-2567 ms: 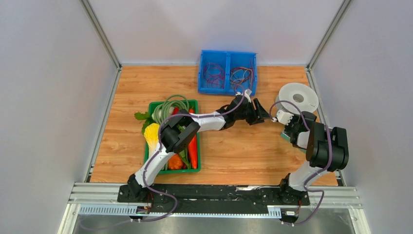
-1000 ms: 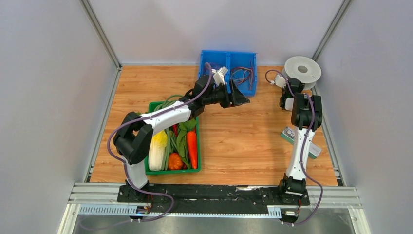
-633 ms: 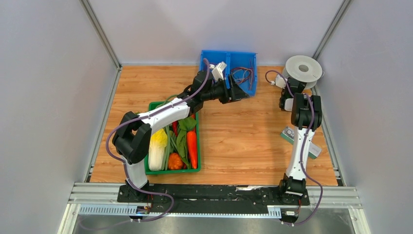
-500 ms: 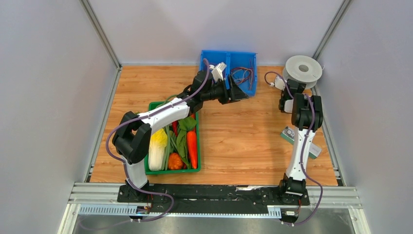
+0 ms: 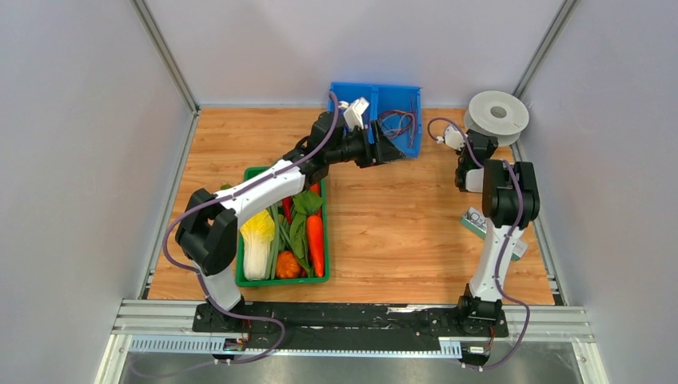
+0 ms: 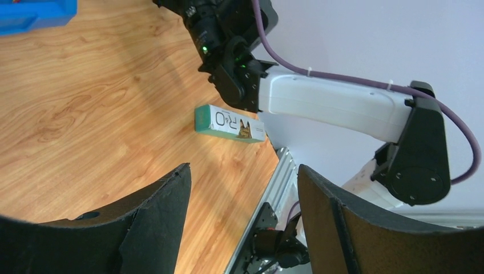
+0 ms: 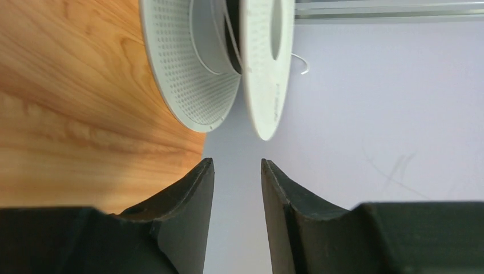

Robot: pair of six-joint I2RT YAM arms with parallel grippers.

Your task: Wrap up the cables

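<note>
Spool approach, both grippers empty

Spool (image 5: 497,117) lies flat, hole up, right of the bin (image 5: 374,118), in the far corner of the table (image 5: 400,240). Wire (image 7: 301,64) is wound between the flanges. What looks like its free end curls out past one rim in the right wrist view. It is too thin to spot from above.

Step in hand, my read: right gripper (image 5: 481,142) lines up on the spool to take the free end. To do it well:
- Aim the tips at the loose curl, not the flange.
- The wire is string-thin, so the jaws must close fully and pinch at the very tips.
- Go in slow. The spool looks light and a nudge could shove or tip it.
- Once the wire is held, keep slack short so the turns land between the flanges.
- The left arm has nothing in hand and could steady the spool.

Pose: right arm is stretched toward the back, wrist rolled so the flanges read edge-on in its camera. Its gripper sits just in front of the spool, close to it but not touching. The fingers are partly apart with nothing between them.

Left arm reaches long, forearm crossing over the tray (image 5: 284,280). Left gripper (image 5: 393,150) is just in front of the bin's right half, pointing toward the right arm. Its fingers (image 6: 154,217) are spread wide and empty. Box (image 6: 230,123) lies on the wood beyond them.
</note>
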